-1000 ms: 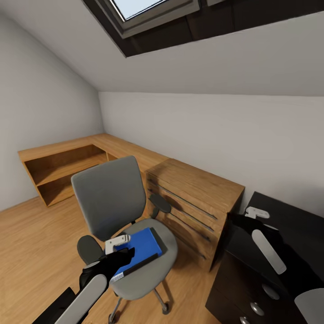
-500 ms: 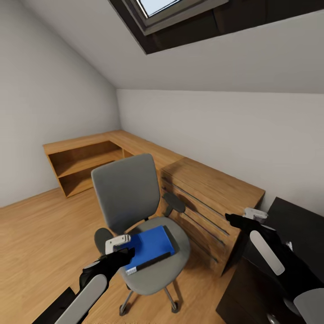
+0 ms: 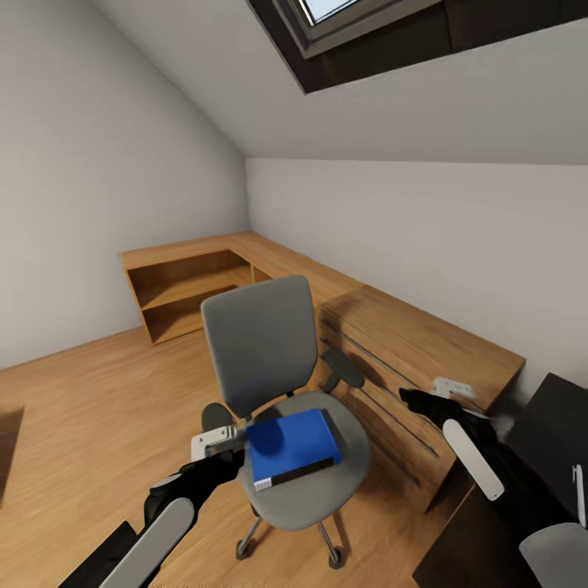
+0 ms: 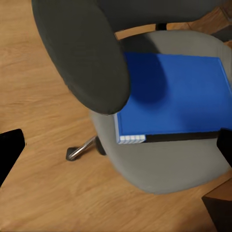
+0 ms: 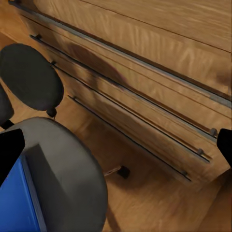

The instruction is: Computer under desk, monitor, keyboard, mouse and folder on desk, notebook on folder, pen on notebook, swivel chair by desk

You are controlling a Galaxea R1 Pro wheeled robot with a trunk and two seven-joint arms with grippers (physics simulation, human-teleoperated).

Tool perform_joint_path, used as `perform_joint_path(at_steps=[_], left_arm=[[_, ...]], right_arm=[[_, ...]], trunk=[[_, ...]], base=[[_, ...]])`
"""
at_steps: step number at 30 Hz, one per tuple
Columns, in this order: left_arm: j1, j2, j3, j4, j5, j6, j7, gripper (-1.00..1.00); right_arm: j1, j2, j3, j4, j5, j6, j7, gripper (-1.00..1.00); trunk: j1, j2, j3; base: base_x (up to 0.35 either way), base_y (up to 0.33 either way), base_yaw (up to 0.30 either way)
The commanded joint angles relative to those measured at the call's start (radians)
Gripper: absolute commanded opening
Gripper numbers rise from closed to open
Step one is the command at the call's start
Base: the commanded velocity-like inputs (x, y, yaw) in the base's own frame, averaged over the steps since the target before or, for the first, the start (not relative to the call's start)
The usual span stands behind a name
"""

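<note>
The grey swivel chair (image 3: 260, 347) stands on the wooden floor with the blue folder (image 3: 292, 443) lying flat on its seat. My left gripper (image 3: 231, 459) hangs open just off the folder's near-left corner, over the chair's left armrest. The left wrist view shows the folder (image 4: 174, 94) past that armrest (image 4: 87, 53), with nothing between the spread fingers (image 4: 9, 147). My right gripper (image 3: 411, 399) is open and empty, in front of the wooden drawer chest. A corner of the black desk (image 3: 559, 425) shows at the lower right, with a thin whitish pen (image 3: 579, 494) on it.
A light wooden drawer chest (image 3: 425, 359) stands right of the chair, its drawer fronts close in the right wrist view (image 5: 145, 77). Low wooden shelving (image 3: 188, 282) runs along the far wall. Open floor (image 3: 90, 408) lies to the left, under a sloped ceiling with a skylight (image 3: 343, 16).
The whole view has swung left, so chair, chest and shelving sit further right and most of the desk has left the picture. The folder now lies right of my left gripper instead of under it.
</note>
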Motion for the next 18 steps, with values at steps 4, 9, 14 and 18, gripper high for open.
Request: perform_joint_path(at_steps=[4, 9, 14, 18], left_arm=[[-0.002, 0.001, -0.002, -0.001, 0.005, 0.002, 0.007, 1.00], [-0.002, -0.001, -0.004, 0.000, 0.005, 0.002, 0.006, 1.00], [-0.002, -0.001, -0.003, 0.000, 0.005, 0.002, 0.006, 1.00], [-0.002, -0.001, -0.003, 0.000, 0.006, 0.002, 0.006, 1.00]], right_arm=[[-0.001, 0.011, 0.003, -0.002, 0.026, 0.000, -0.023, 1.00], [-0.001, 0.021, 0.004, 0.001, 0.040, 0.000, -0.030, 1.00], [-0.001, 0.025, 0.004, 0.001, 0.044, -0.001, -0.031, 1.00], [-0.001, 0.026, 0.005, 0.001, 0.044, -0.001, -0.031, 1.00]], trunk=[[0.000, -0.001, -0.002], [0.000, -0.001, -0.001], [0.000, -0.001, 0.002], [0.000, -0.001, 0.005]], base=[[0.000, 0.000, 0.253], [0.000, 0.000, 0.256], [0.000, 0.000, 0.257], [0.000, 0.000, 0.255]])
